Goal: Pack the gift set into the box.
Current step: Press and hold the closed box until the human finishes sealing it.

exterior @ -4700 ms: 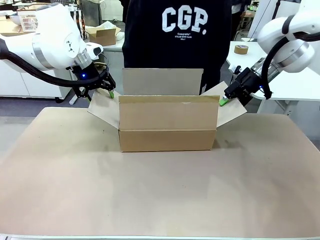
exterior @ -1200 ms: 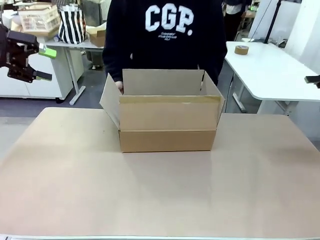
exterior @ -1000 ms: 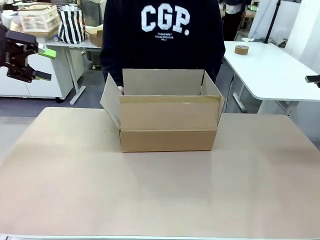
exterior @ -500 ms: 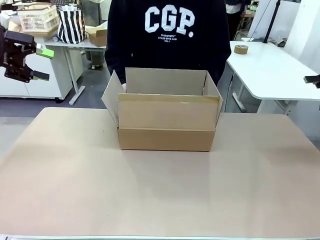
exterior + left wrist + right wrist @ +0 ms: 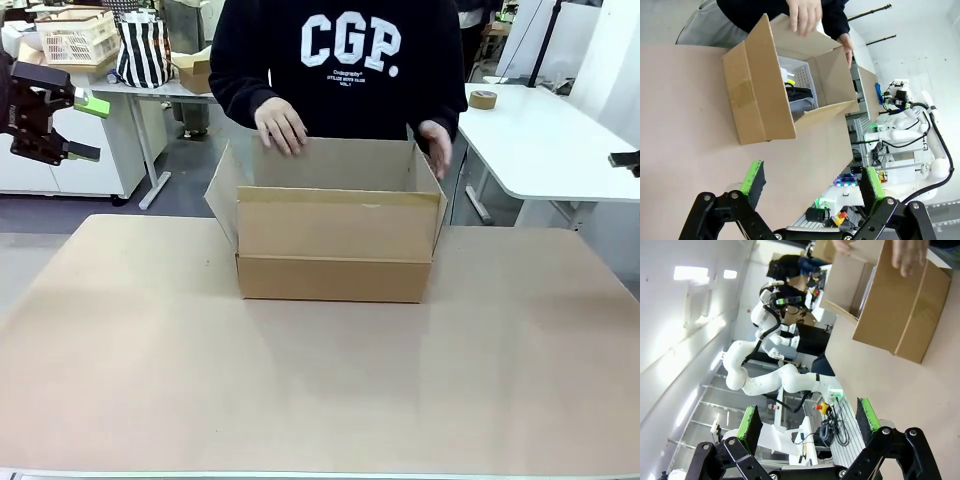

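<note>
- tan table top [image 5: 320, 400]; box [image 5: 335, 245] sits mid-table toward the far edge, flaps up
- left gripper [image 5: 812, 180] held off the table's left side, fingers spread wide, gripping nothing; right gripper [image 5: 807, 415] also spread, gripping nothing
- left wrist view: white perforated bin [image 5: 800, 75] and dark items inside the box
- person's hand [image 5: 280, 125] at the far flap's top edge; other hand [image 5: 437, 145] at the right flap
- behind: white side table [image 5: 540, 140] with tape roll [image 5: 483, 98]; striped bag [image 5: 143, 50]
</note>
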